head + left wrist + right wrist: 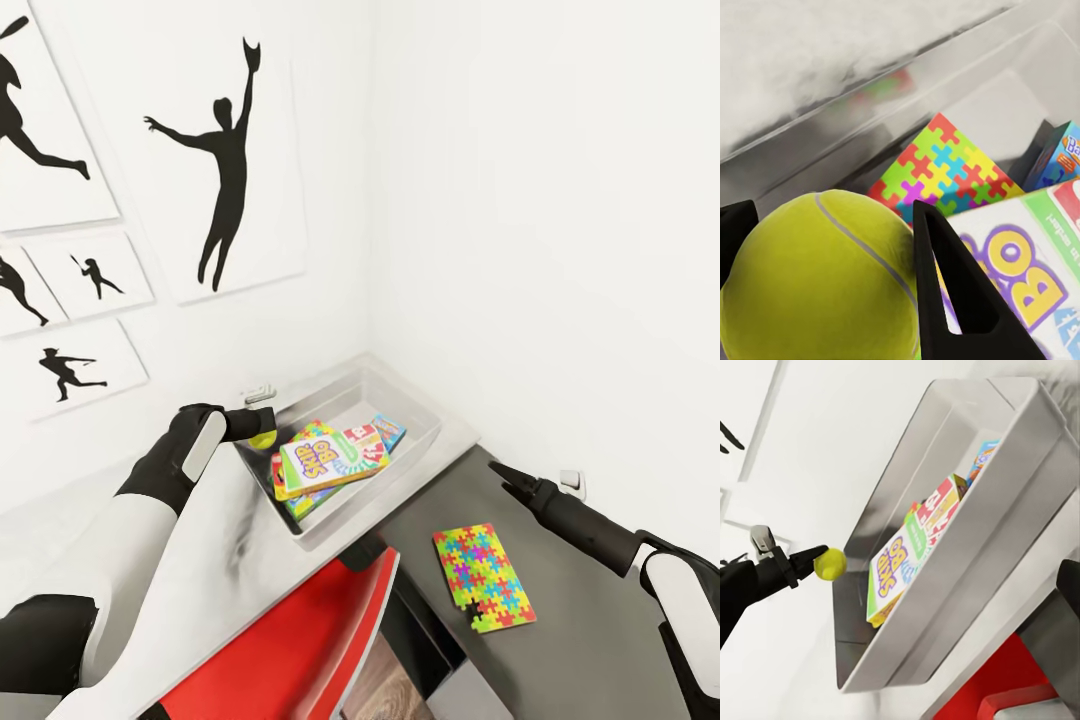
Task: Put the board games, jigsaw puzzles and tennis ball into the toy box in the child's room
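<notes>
One toy in hand, one outside the bin. Head view: left gripper (258, 432) pinches the tennis ball (263, 438) right at the near-left wall of the toy box (425, 425), which sits on the table (200, 560) in the corner. Inside lie the Skip-Bo box (332, 461) on top, a white-and-red game (362, 438) and a small blue game (390, 431) beyond it. Second jigsaw puzzle (484, 577) lies flat on the darker cabinet top (570, 630), at about 7 o'clock from the right gripper (502, 474), long axis running near to far; right arm is clearly the nearer one. Right fingers are spread open, holding nothing. Left wrist view: fingers (952, 292) on either side of the ball (817, 277); bin interior lies just ahead, with a puzzle sheet (941, 176) and Skip-Bo lid (1020, 262) below. Right wrist view: ball (830, 563) at the bin (967, 585) rim, whether over the rim or just outside I cannot tell. Judgement: ball needs a short carry inward before release.
</notes>
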`<state>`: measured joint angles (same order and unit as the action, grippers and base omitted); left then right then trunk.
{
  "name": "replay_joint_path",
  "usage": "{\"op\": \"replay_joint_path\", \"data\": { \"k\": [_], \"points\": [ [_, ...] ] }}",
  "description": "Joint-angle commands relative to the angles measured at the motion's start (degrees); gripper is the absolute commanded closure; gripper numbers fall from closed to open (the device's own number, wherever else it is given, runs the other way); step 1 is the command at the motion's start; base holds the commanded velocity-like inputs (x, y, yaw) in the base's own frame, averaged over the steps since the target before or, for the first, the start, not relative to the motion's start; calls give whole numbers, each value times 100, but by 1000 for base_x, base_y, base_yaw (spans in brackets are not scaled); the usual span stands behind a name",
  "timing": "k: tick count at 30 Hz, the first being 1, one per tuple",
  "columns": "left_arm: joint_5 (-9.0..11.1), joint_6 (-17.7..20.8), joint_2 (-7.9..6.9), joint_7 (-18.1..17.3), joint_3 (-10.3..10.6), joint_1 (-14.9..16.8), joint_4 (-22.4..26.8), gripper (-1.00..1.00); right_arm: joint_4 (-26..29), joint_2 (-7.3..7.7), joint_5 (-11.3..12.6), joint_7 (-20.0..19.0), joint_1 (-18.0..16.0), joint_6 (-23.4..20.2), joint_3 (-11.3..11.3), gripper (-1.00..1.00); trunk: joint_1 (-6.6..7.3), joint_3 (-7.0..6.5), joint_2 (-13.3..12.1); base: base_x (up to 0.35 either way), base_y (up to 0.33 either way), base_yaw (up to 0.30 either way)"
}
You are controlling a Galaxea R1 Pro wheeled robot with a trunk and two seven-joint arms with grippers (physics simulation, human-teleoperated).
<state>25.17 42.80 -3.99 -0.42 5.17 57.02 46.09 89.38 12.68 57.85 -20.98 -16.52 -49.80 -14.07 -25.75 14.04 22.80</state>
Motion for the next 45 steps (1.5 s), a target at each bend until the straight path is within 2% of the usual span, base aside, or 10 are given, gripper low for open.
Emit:
{"op": "replay_joint_path", "data": {
  "k": [1,12,13,28,33,36,40,41,44,45],
  "points": [
    [-12,16,-6,-2,17,6,5,100,1,1,-19,-29,-5,-30,-8,-100,-3,19,12,0,0,0],
    [-32,-137,-14,-10,26,5,-191,100,1,-2,-19,-29,-7,-30,-8,-100,-3,83,12,0,0,0],
    [-34,-142,-14,-10,27,4,-215,-100,1,1,-19,-29,-8,-30,-8,-100,-3,84,12,0,0,0],
    [-38,-263,-25,-13,33,3,-259,-100,1,3,-19,-29,-6,-30,-8,-100,-3,86,12,0,0,0],
    [-23,-247,-68,-81,-14,3,-256,-100,1,4,-19,-29,-4,-30,-8,-100,-3,86,12,0,0,0],
    [13,-225,-143,-179,-48,3,-211,-100,1,6,-19,-29,-8,-30,-8,-100,-3,86,12,0,0,0],
    [114,16,-476,-798,-123,2,-51,-100,1,4,-19,-29,-6,-30,-8,-100,-3,86,12,0,0,0],
    [182,201,-594,-1134,-203,2,16,-100,1,5,-19,-29,-7,-30,-8,-100,-3,86,12,0,0,0],
    [406,863,-1003,-2342,-723,2,222,-100,1,6,-19,-29,-7,-30,-8,-100,-3,86,12,0,0,0],
    [428,969,-1077,-2554,-829,1,245,-100,1,6,-19,-29,-6,-30,-8,-100,-3,86,12,0,0,0]
  ]
}}
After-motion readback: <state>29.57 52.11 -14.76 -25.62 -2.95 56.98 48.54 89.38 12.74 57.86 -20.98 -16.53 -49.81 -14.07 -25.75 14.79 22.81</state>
